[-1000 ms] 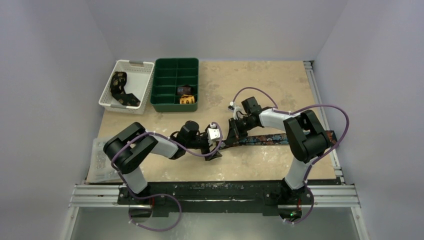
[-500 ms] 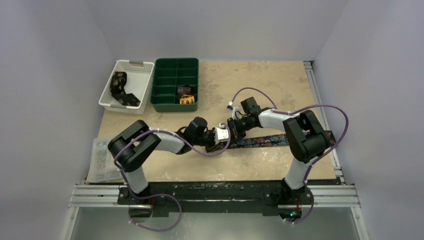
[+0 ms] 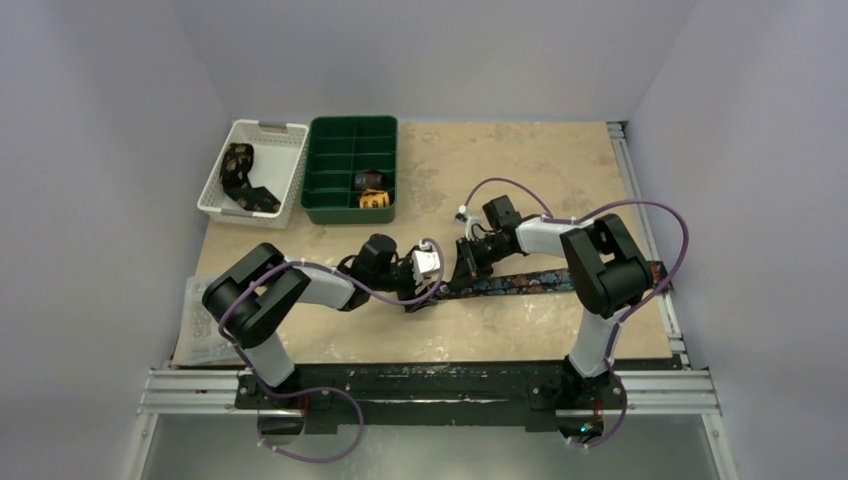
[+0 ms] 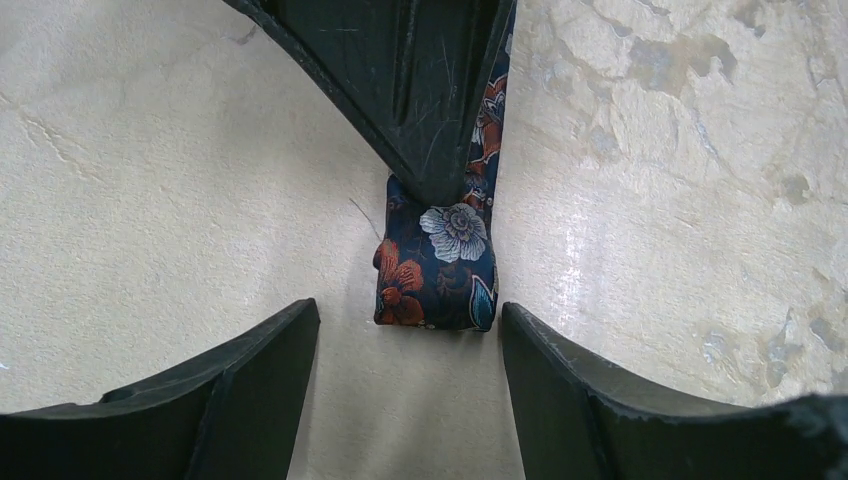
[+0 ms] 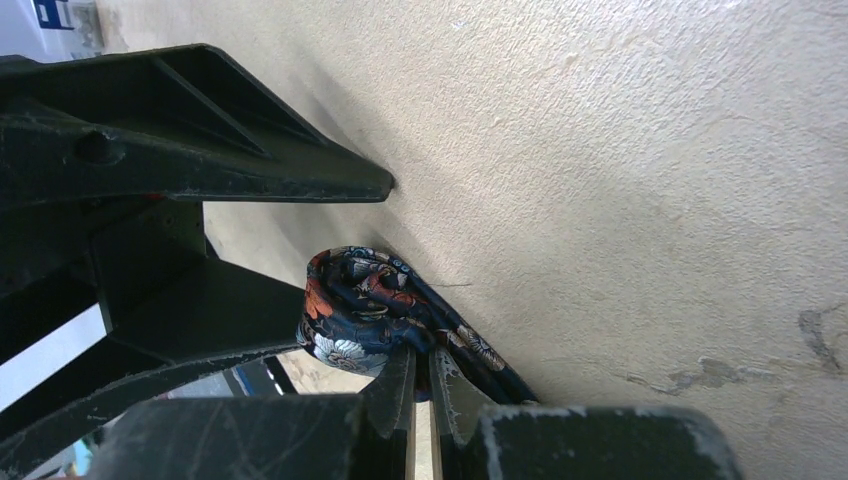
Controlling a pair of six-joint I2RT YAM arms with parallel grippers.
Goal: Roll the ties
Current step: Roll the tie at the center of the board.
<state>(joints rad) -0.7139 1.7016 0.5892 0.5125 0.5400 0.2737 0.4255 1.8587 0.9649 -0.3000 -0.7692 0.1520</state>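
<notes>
Navy tie [image 3: 530, 281] lies flat on table [image 3: 560, 170], right of centre, left end coiled into small roll [image 4: 437, 270]. Right gripper [image 5: 420, 365] clamped on tie just behind roll, fingers pressed together on fabric. Left gripper [image 4: 405, 318] spread wide, fingers [image 4: 250, 370] flanking roll, apart from it. Both arms reach inward and low, wrists meeting mid-table. Top view: roll hidden under grippers, tie's right end partly behind right arm. Back left: green tray [image 3: 349, 165], white basket [image 3: 252, 170].
</notes>
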